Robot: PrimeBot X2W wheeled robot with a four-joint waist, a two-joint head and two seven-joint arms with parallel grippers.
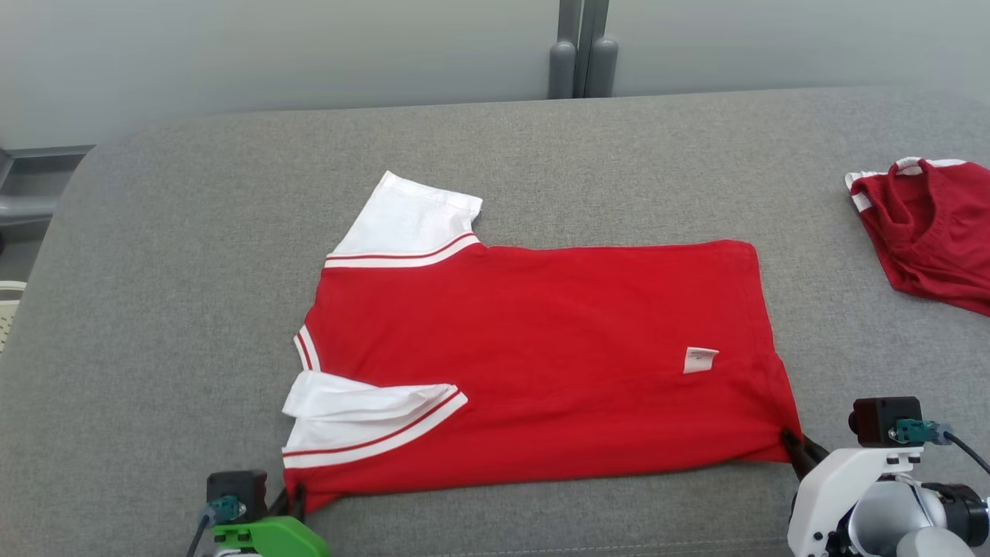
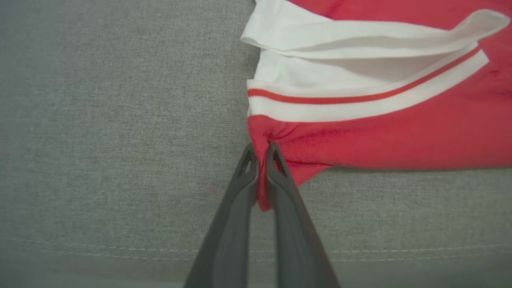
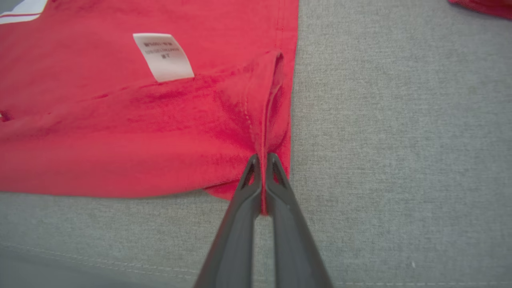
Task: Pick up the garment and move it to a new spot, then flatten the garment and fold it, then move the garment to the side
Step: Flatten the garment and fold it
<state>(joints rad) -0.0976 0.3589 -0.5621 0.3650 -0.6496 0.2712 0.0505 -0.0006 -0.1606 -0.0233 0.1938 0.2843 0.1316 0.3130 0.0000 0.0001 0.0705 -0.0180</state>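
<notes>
The garment [image 1: 541,348] is a red T-shirt with white, red-striped sleeves, spread flat on the grey cushioned surface [image 1: 193,271]. A small white label [image 1: 700,360] lies on its right part. My left gripper [image 1: 296,495] is shut on the near left corner of the garment [image 2: 360,136], red cloth pinched between its fingers [image 2: 276,176]. At the near right corner my right gripper [image 1: 789,441] is shut on the hem of the garment [image 3: 160,140], with the cloth bunched up into the gripper [image 3: 262,160]. The near white sleeve [image 1: 363,418] is folded over the red body.
A second, darker red garment [image 1: 928,232] with white trim lies crumpled at the right edge. The grey surface's stitched front seam [image 2: 120,252] runs just below my grippers. A grey wall and a vertical post [image 1: 582,46] stand behind the surface.
</notes>
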